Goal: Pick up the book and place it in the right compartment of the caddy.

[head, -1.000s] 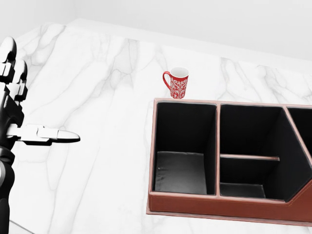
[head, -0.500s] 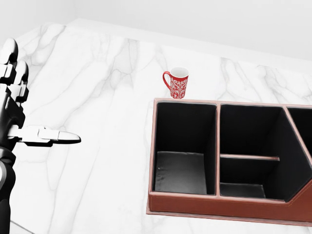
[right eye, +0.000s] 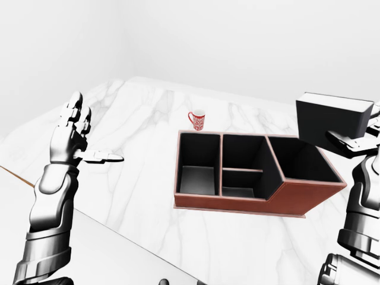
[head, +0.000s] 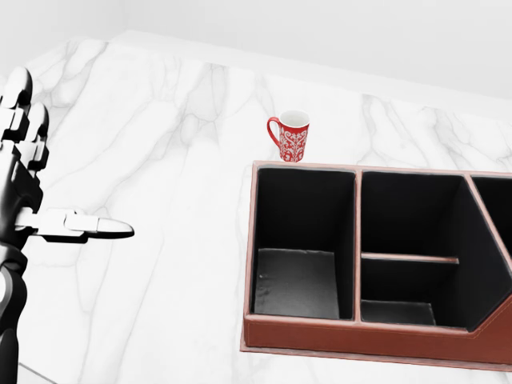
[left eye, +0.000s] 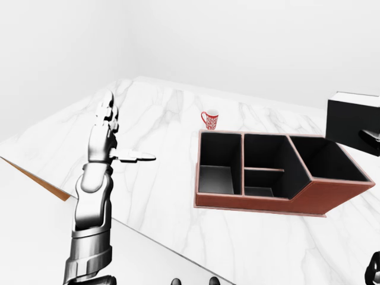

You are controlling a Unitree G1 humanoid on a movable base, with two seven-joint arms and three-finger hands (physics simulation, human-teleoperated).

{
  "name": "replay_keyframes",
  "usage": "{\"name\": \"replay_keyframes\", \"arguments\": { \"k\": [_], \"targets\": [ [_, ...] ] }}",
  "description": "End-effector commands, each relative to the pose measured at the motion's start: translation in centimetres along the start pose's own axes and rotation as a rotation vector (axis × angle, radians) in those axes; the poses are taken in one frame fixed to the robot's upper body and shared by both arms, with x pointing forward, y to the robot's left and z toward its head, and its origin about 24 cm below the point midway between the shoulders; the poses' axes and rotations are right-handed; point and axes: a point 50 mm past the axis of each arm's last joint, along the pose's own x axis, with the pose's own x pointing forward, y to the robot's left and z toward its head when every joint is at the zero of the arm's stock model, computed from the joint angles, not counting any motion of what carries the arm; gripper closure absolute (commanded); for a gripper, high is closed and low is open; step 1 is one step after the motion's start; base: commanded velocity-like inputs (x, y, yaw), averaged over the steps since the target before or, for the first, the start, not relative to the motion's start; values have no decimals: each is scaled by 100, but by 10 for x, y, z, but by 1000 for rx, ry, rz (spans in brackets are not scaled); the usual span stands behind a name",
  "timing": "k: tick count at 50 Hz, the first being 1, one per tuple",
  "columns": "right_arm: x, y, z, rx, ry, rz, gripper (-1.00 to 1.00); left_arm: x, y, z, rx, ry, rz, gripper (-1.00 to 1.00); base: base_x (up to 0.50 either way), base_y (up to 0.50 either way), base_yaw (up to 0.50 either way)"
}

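Both hands up | right hand (right eye: 356, 139) grips book (right eye: 330, 122) above caddy (right eye: 255, 172) right end | left hand (right eye: 74, 133) splayed, empty

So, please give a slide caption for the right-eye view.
Right hand holds the book above the caddy; left hand open.

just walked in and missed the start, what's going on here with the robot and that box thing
The robot's right hand holds a black book in the air, its fingers closed on it, above the right end of the brown caddy on the marble table. The book is not yet in the right compartment. The left hand hangs open over the table, holding nothing. A red mug stands just beyond the caddy.
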Motion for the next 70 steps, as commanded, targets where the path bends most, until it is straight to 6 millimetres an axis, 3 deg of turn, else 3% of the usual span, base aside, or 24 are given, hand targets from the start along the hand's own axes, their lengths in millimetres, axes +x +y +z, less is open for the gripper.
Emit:
{"name": "replay_keyframes", "arguments": {
  "k": [1, 70],
  "targets": [
    [-1, -7, 1, -36, -13, -46, 100, -1, 0, -1, 6, 3, 0, -100, 0, 0, 0],
    [-2, -9, -30, -91, 113, -49, 100, -2, -2, -6, 13, 26, -5, -100, 0, 0, 0]
  ]
}}
